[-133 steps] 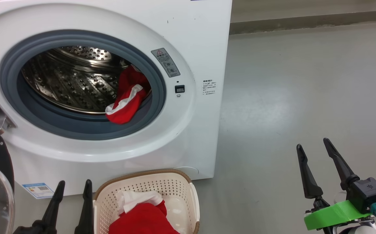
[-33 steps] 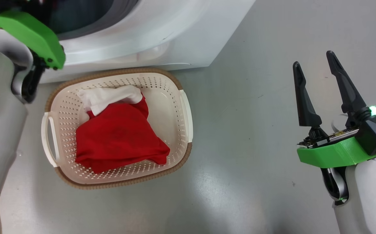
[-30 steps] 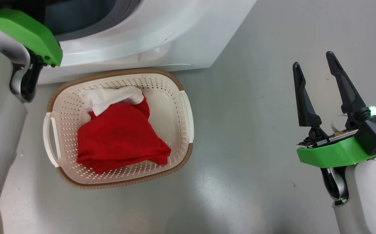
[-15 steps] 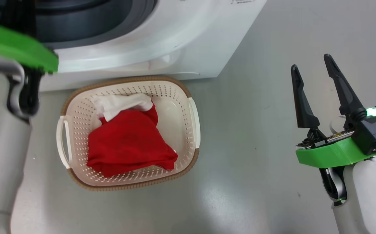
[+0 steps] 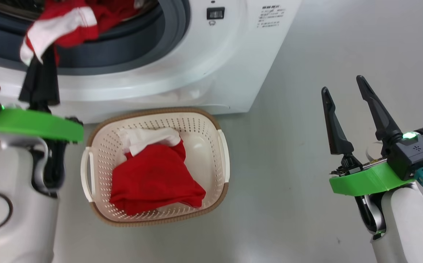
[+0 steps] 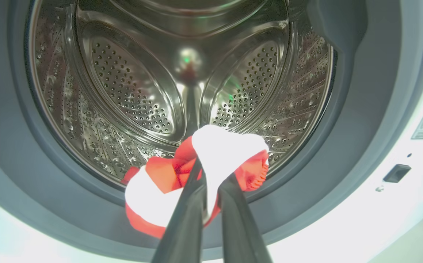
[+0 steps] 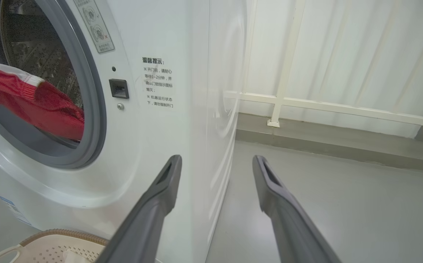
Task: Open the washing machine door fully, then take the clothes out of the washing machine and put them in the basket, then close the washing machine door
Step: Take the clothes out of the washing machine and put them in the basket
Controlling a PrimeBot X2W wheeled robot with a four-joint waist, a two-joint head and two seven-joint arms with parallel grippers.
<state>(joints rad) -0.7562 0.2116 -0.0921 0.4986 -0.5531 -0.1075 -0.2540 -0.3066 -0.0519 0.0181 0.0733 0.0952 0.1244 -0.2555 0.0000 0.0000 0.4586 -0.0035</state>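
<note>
One washer (image 5: 204, 69), one basket (image 5: 103, 153), two hands (image 5: 40, 60) (image 5: 342, 84)

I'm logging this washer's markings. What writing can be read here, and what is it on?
"温馨提示:" heads the notice on the washing machine front; its smaller lines are unclear.
Warning sticker above it: too small.
Blue label at the base: blurred.

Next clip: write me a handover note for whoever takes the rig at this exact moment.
Left end effector: shut on a red-and-white garment at the washing machine opening, over the gasket.
Right end effector: open, holding nothing, above the floor.
Basket: on the floor before the machine, holding a red garment and a white piece.
Done: door open, some clothes moved.
Left: drop this garment in the basket, check the drum, close the door.
</note>
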